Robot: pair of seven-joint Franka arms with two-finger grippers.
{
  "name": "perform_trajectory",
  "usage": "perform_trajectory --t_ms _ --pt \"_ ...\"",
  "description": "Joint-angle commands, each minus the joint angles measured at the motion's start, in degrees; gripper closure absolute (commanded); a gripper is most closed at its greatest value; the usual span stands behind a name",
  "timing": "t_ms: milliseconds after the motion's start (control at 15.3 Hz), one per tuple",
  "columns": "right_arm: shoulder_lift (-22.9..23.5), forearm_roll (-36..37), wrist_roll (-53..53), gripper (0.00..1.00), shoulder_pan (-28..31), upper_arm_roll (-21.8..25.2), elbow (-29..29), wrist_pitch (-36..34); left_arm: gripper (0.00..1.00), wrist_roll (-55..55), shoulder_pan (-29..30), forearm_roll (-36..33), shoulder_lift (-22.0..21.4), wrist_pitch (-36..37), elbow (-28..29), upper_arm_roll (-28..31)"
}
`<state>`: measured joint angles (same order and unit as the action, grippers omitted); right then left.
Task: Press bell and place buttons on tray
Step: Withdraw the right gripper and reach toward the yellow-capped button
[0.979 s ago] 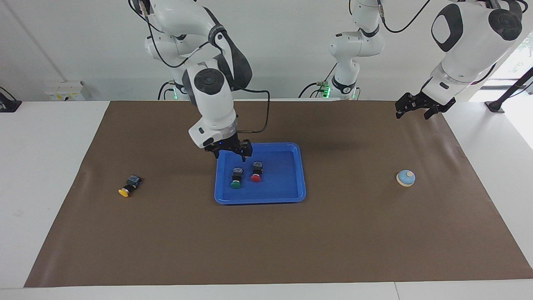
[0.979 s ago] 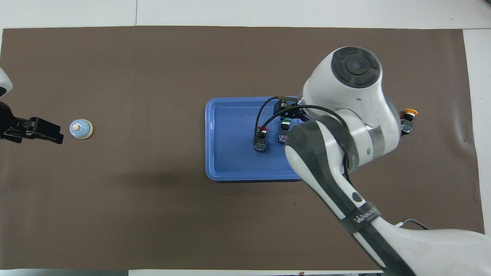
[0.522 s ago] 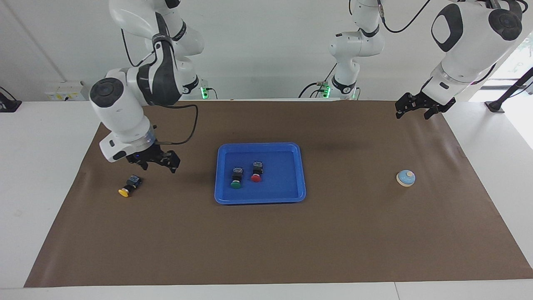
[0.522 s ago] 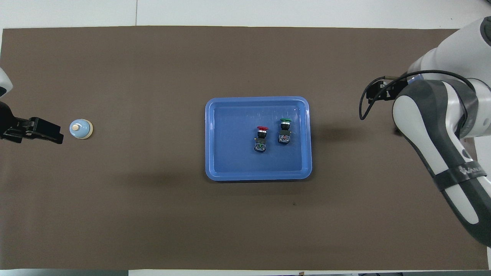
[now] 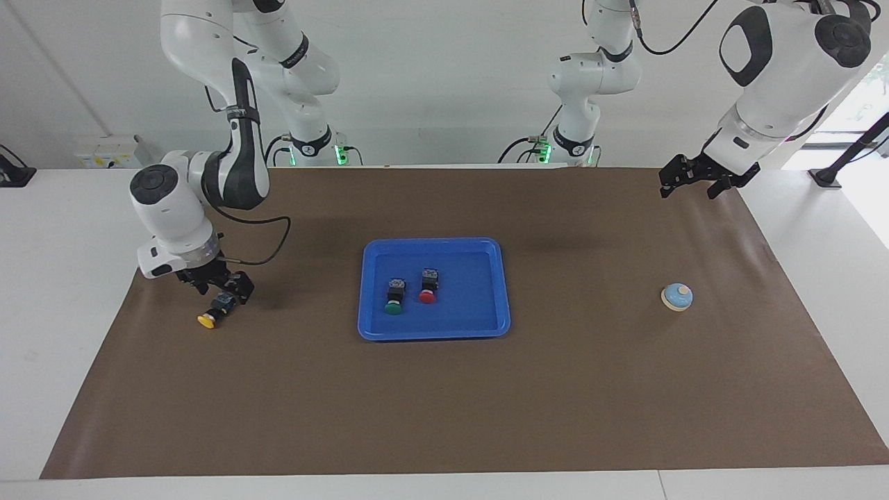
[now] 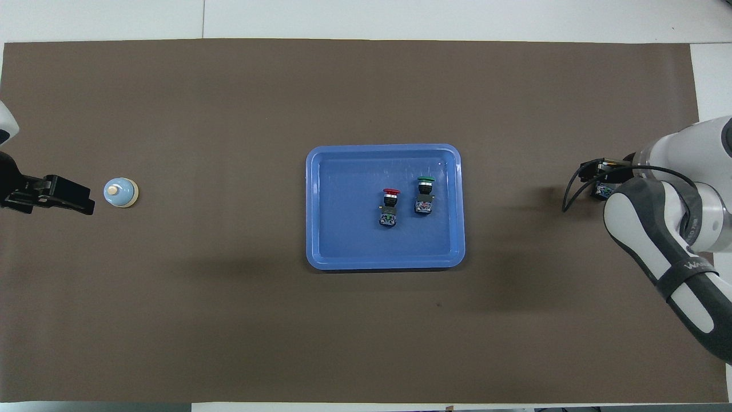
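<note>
My right gripper [image 5: 217,287] hangs low over the yellow button [image 5: 216,310], jaws spread wide and gripping nothing, with the button's black body just under them and its yellow cap pointing away from me toward the worktop's open edge. I judge this to be the approach to the last pick: the button lies on its side on the brown mat [image 5: 444,389], so its square body is the part to close on, and my jaws are lined up above that end. In the overhead view my own wrist hides most of the button, so I cannot tell how well I am centred. The blue tray [image 5: 500,278] sits well apart from these jaws, toward the middle of the worktop, and the green button [image 5: 394,297] and red button [image 5: 427,286] already lie in it side by side, leaving bare floor for the third. My left gripper [image 5: 694,179] waits at its own end, raised above the mat's edge with jaws spread and nothing in them. The bell [image 5: 676,296] stands on the mat near that end, untouched by anything; those jaws are placed close to it because pressing falls to that arm.
</note>
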<state>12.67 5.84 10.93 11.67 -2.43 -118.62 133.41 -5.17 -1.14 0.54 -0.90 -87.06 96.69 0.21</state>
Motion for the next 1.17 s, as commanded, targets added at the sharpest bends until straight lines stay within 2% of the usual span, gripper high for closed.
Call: perform_trajectory --t_ms 0,131,326,522,587,653,914,1110 --pt "-0.8 0.8 0.6 0.00 1.2 -0.8 -0.9 0.7 0.00 0.2 -0.1 -1.1 -0.8 -0.1 0.4 0.1" --pt "0.6 0.8 0.6 0.00 1.5 -0.8 -1.1 2.1 0.00 0.2 -0.2 -1.1 -0.8 -0.1 0.4 0.1" --pt "5.2 0.8 -1.7 0.00 3.1 -0.9 -1.1 8.9 0.00 0.2 -0.2 -1.1 -0.8 -0.1 0.4 0.1" --pt "5.9 0.8 -1.4 0.00 3.0 -1.0 -0.9 9.2 0.00 0.2 -0.2 -1.1 -0.8 -0.1 0.4 0.1" --pt "5.9 0.8 -1.4 0.39 2.9 -1.0 -0.8 8.8 0.00 0.2 -0.2 -1.1 -0.8 -0.1 0.4 0.1" --pt "5.8 0.8 -1.4 0.99 2.8 -1.0 -0.8 8.4 0.00 0.2 -0.2 -1.2 -0.8 -0.1 0.4 0.1" --pt "5.2 0.8 -1.1 1.00 2.2 -1.0 0.0 3.3 0.00 0.2 -0.2 -1.1 -0.8 -0.1 0.4 0.1" --pt "4.1 0.8 -1.3 1.00 1.7 -1.3 2.8 -2.0 0.00 0.2 -0.1 -1.1 -0.8 -0.1 0.4 0.1"
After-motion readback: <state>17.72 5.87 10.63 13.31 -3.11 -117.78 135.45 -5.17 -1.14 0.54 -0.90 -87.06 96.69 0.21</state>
